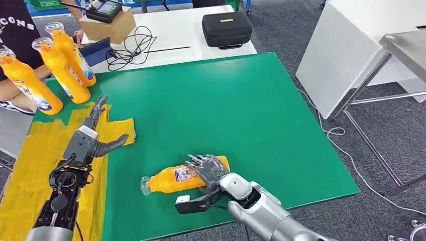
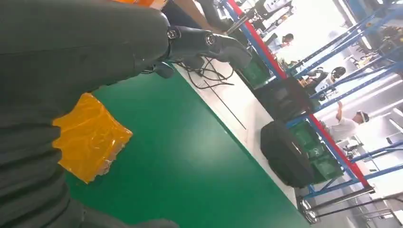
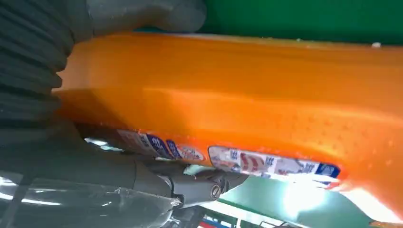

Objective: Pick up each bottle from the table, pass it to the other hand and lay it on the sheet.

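An orange bottle (image 1: 171, 181) with a clear cap lies on its side on the green mat (image 1: 226, 100), near the front edge. My right hand (image 1: 208, 168) wraps over its base end and grips it. In the right wrist view the bottle (image 3: 237, 95) sits between the thumb (image 3: 142, 14) and the darker fingers (image 3: 190, 183). My left hand (image 1: 95, 135) hovers open over the crinkled yellow sheet (image 1: 30, 165) at the left, fingers spread and holding nothing. The left wrist view shows that hand (image 2: 95, 42) above a corner of the sheet (image 2: 90, 137).
Three more orange bottles (image 1: 60, 70) stand leaning at the back left, beside a person's arm. Behind the mat lie a black case (image 1: 227, 29), a cardboard box (image 1: 108, 25) and cables (image 1: 130, 50). A white table (image 1: 346, 50) stands at the right.
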{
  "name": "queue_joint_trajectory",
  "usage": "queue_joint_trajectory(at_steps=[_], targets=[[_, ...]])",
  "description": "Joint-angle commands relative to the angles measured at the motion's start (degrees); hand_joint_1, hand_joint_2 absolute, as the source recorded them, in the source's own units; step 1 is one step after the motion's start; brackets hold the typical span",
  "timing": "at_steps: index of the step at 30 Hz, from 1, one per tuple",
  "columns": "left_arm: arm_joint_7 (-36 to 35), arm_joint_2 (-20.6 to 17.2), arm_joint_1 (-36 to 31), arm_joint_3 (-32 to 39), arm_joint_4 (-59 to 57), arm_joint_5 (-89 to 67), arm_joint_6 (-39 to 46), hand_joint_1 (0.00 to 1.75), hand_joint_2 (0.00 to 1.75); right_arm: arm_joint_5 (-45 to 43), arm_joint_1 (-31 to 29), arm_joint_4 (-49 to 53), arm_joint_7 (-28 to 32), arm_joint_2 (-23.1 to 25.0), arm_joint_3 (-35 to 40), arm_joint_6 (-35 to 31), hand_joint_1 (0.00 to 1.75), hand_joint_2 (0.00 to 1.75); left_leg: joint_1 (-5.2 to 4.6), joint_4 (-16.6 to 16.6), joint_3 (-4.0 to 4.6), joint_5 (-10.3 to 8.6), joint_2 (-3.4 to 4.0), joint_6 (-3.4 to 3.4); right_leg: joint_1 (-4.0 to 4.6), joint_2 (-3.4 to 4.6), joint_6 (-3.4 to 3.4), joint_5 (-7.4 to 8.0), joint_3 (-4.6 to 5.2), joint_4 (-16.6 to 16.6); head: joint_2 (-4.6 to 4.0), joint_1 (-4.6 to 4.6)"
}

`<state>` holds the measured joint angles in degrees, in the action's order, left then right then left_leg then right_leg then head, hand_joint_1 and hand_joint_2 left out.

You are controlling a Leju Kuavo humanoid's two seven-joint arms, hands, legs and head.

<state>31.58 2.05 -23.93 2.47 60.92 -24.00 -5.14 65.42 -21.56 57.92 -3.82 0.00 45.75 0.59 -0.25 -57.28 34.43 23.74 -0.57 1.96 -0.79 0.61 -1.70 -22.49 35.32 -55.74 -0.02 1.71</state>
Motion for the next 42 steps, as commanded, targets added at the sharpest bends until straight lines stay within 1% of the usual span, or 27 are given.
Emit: queue_joint_trajectory(at_steps=[1, 3, 5, 9, 11, 13, 15, 16, 17, 18, 19, 20, 22, 23, 24, 25, 27, 28, 30, 31, 32, 33, 34, 36, 37, 40, 42], targets=[[-0.6, 0.2, -1.1, -1.2, -3.1, -0.2, -0.2, 0.00, 1.75, 0.7, 1.9, -3.2, 0.4, -0.8, -1.9, 0.0, 1.75, 1.75, 0.04, 0.1, -0.11, 0.04, -0.12, -0.07, 0.05, -0.19, 0.03, -0.07, -0.18, 0.1, 0.00, -0.05], [-0.6, 0.2, -1.2, -1.3, -3.1, -0.2, -0.3, 0.00, 1.75, 0.7, 2.0, -3.1, 0.4, -0.9, -1.9, 0.0, 1.75, 1.75, 0.09, 0.0, -0.13, 0.05, -0.20, -0.09, 0.10, -0.28, 0.05, -0.11, -0.24, 0.1, 0.00, -0.04], [-0.6, 0.2, -1.2, -1.3, -3.1, -0.2, -0.3, 0.00, 1.75, 0.7, 2.0, -3.1, 0.4, -0.9, -1.9, 0.0, 1.75, 1.75, 0.04, 0.0, -0.07, 0.03, -0.16, -0.05, 0.04, -0.18, 0.02, -0.07, -0.14, 0.1, 0.00, -0.02], [-1.2, 0.3, -1.7, -2.1, -2.9, -0.6, -1.0, 0.00, 1.75, -1.1, 3.0, -1.0, 0.8, -1.4, -4.5, -1.4, 1.75, 1.75, 0.08, 0.0, -0.10, 0.06, -0.28, -0.08, 0.08, -0.33, 0.04, -0.14, -0.25, 0.1, 0.00, -0.04], [-1.5, 0.4, -1.5, -2.1, -2.1, -0.4, -1.2, 0.00, 1.75, -2.5, 3.5, 0.1, 0.8, -1.2, -6.4, -3.1, 1.75, 1.75, 0.07, 0.0, -0.06, 0.06, -0.29, -0.08, 0.08, -0.34, 0.04, -0.14, -0.21, 0.1, 0.00, -0.04], [-2.9, 0.7, -0.7, -0.7, -0.6, 2.0, -2.6, 0.00, 1.75, -5.0, 4.5, 2.5, 0.3, -0.3, -11.2, -8.8, 1.75, 1.75, 0.06, 0.0, -0.01, 0.06, -0.24, -0.07, 0.07, -0.27, 0.03, -0.12, -0.15, 0.0, 0.00, -0.04], [-6.0, 1.2, -0.5, 1.6, -0.5, 6.0, -4.5, 0.00, 1.75, -8.4, 5.7, 6.2, 2.3, 0.8, -16.0, -14.6, 1.75, 1.75, 0.05, 0.0, 0.05, 0.08, -0.24, -0.08, 0.06, -0.26, 0.03, -0.14, -0.10, 0.0, 0.00, -0.04], [-7.9, 1.3, -0.9, 2.6, -0.7, 6.5, -2.7, 0.00, 1.75, -12.6, 6.9, 8.8, 5.2, 2.0, -19.7, -18.8, 1.75, 1.75, 0.04, 0.0, 0.10, 0.07, -0.20, -0.06, 0.04, -0.20, 0.02, -0.10, -0.04, 0.0, 0.00, -0.04], [-8.1, 1.2, -1.1, 2.7, -0.9, 6.7, -2.4, 0.00, 1.75, -16.1, 7.9, 11.1, 7.6, 2.7, -21.8, -20.8, 1.75, 1.75, 0.05, -0.1, 0.12, 0.09, -0.18, -0.08, 0.05, -0.18, 0.03, -0.12, -0.02, 0.0, 0.00, -0.04], [-8.3, 1.2, -1.3, 3.0, -0.8, 7.4, -2.6, 0.00, 1.75, -18.2, 8.6, 12.3, 9.2, 3.1, -23.0, -21.9, 1.75, 1.75, 0.03, -0.1, 0.17, 0.08, -0.23, -0.07, 0.03, -0.21, 0.03, -0.13, 0.02, 0.0, 0.00, -0.02], [-8.3, 1.2, -1.4, 3.0, -0.8, 7.5, -2.6, 0.00, 1.75, -18.3, 8.6, 12.4, 9.2, 3.0, -23.2, -22.0, 1.75, 1.75, 0.03, -0.1, 0.26, 0.10, -0.33, -0.08, 0.02, -0.28, 0.04, -0.15, 0.09, -0.1, 0.00, 0.02], [-8.3, 1.2, -1.4, 3.0, -0.8, 7.5, -2.6, 0.00, 1.75, -18.3, 8.6, 12.4, 9.2, 3.0, -23.2, -22.0, 1.75, 1.75, 0.02, -0.1, 0.35, 0.07, -0.25, -0.06, 0.01, -0.17, 0.02, -0.09, 0.20, -0.1, 0.00, -0.02], [-8.3, 1.3, -1.0, 2.7, 0.5, 10.0, -4.6, 0.00, 1.75, -22.9, 9.7, 14.0, 13.9, 4.2, -25.6, -25.6, 1.75, 1.75, 0.03, 0.0, 0.35, 0.10, -0.26, -0.08, 0.04, -0.18, 0.02, -0.10, 0.21, 0.0, 0.00, -0.04], [-8.6, 2.1, -1.1, 3.0, 0.9, 12.4, -5.6, 0.00, 1.75, -26.9, 10.2, 15.0, 17.6, 5.4, -27.4, -28.6, 1.75, 1.75, 0.04, 0.0, 0.34, 0.10, -0.29, -0.07, 0.04, -0.21, 0.01, -0.10, 0.22, 0.0, 0.00, -0.07], [-9.2, 2.2, -1.1, 2.8, 1.4, 13.4, -6.1, 0.00, 1.75, -27.9, 9.8, 14.3, 18.4, 5.4, -27.6, -29.2, 1.75, 1.75, 0.01, 0.0, 0.38, 0.05, -0.35, -0.05, 0.02, -0.25, 0.00, -0.08, 0.27, 0.0, 0.00, -0.04], [-10.4, 2.7, -1.5, 2.5, 1.5, 15.9, -7.7, 0.00, 1.75, -30.7, 9.7, 14.5, 20.6, 5.9, -28.5, -31.3, 1.75, 1.75, 0.06, -0.1, 0.37, 0.11, -0.37, -0.08, 0.08, -0.31, 0.02, -0.16, 0.23, -0.1, 0.00, 0.00], [-11.7, 2.9, -2.9, 0.9, 0.8, 16.9, -8.2, 0.00, 1.75, -34.1, 9.7, 15.3, 23.4, 6.3, -29.5, -34.9, 1.75, 1.75, 0.00, 0.0, 0.61, 0.01, -0.31, -0.04, 0.03, -0.20, -0.02, -0.04, 0.48, 0.0, 0.00, -0.07], [-12.5, 2.7, -4.1, -0.3, 0.1, 17.6, -9.2, 0.00, 1.75, -36.2, 9.8, 16.0, 24.3, 6.1, -29.7, -35.8, 1.75, 1.75, 0.05, -0.1, 0.51, 0.12, -0.32, -0.09, 0.09, -0.26, 0.01, -0.15, 0.35, -0.1, 0.00, -0.04], [-13.0, 2.3, -5.2, -2.1, -0.6, 18.6, -10.9, 0.00, 1.75, -38.5, 9.8, 16.9, 25.5, 5.8, -29.9, -36.2, 1.75, 1.75, 0.09, -0.2, 0.54, 0.12, -0.47, -0.09, 0.13, -0.42, 0.01, -0.19, 0.34, -0.1, 0.00, -0.04], [-13.7, 2.4, -5.9, -2.6, -1.9, 22.9, -16.2, 0.00, 1.75, -40.2, 9.6, 17.3, 26.5, 5.8, -29.8, -36.1, 1.75, 1.75, 0.07, -0.1, 0.62, 0.07, -0.48, -0.07, 0.10, -0.42, 0.00, -0.15, 0.43, -0.1, 0.00, -0.02], [-13.8, 2.4, -5.9, -2.8, -1.7, 22.9, -16.2, 0.00, 1.75, -40.2, 9.5, 17.2, 26.5, 5.8, -29.8, -36.0, 1.75, 1.75, 0.04, -0.1, 0.68, 0.02, -0.40, -0.05, 0.05, -0.31, -0.02, -0.08, 0.53, -0.1, 0.00, -0.02], [-14.8, 2.8, -5.9, -2.8, -2.3, 27.3, -20.3, 0.00, 1.75, -41.9, 9.2, 17.3, 27.5, 5.9, -29.5, -35.1, 1.75, 1.75, 0.04, 0.0, 0.70, 0.02, -0.34, -0.04, 0.04, -0.24, -0.02, -0.06, 0.56, 0.0, 0.00, -0.02], [-15.0, 2.5, -5.8, -3.4, -2.3, 29.4, -22.2, 0.00, 1.75, -43.8, 9.1, 17.4, 28.8, 5.9, -29.2, -33.7, 1.75, 1.75, 0.06, -0.1, 0.59, 0.09, -0.32, -0.08, 0.06, -0.25, 0.00, -0.12, 0.45, -0.1, 0.00, -0.04], [-14.9, 3.1, -5.6, -5.3, -1.8, 29.4, -21.5, 0.00, 1.75, -44.3, 9.0, 17.1, 30.1, 6.2, -28.9, -34.2, 1.75, 1.75, 0.02, 0.0, 0.66, 0.02, -0.31, -0.05, 0.01, -0.20, -0.02, -0.05, 0.54, 0.0, 0.00, -0.04], [-14.9, 2.9, -5.6, -6.1, -1.7, 29.4, -21.3, 0.00, 1.75, -44.3, 9.0, 16.9, 30.3, 6.2, -28.7, -34.3, 1.75, 1.75, 0.05, -0.1, 0.54, 0.10, -0.36, -0.09, 0.04, -0.29, 0.01, -0.15, 0.39, -0.1, 0.00, -0.04], [-14.9, 2.9, -5.6, -6.1, -1.7, 29.4, -21.3, 0.00, 1.75, -44.3, 9.0, 16.9, 30.3, 6.2, -28.7, -34.3, 1.75, 1.75, 0.03, 0.0, 0.64, 0.05, -0.32, -0.06, 0.02, -0.22, 0.00, -0.08, 0.50, 0.0, 0.00, -0.04], [-15.1, 2.6, -5.5, -6.4, -1.5, 29.5, -20.9, 0.00, 1.75, -44.4, 9.1, 16.9, 30.4, 6.2, -28.6, -34.5, 1.75, 1.75, 0.07, -0.1, 0.55, 0.11, -0.29, -0.10, 0.07, -0.23, 0.02, -0.13, 0.40, -0.1, 0.00, -0.04]])
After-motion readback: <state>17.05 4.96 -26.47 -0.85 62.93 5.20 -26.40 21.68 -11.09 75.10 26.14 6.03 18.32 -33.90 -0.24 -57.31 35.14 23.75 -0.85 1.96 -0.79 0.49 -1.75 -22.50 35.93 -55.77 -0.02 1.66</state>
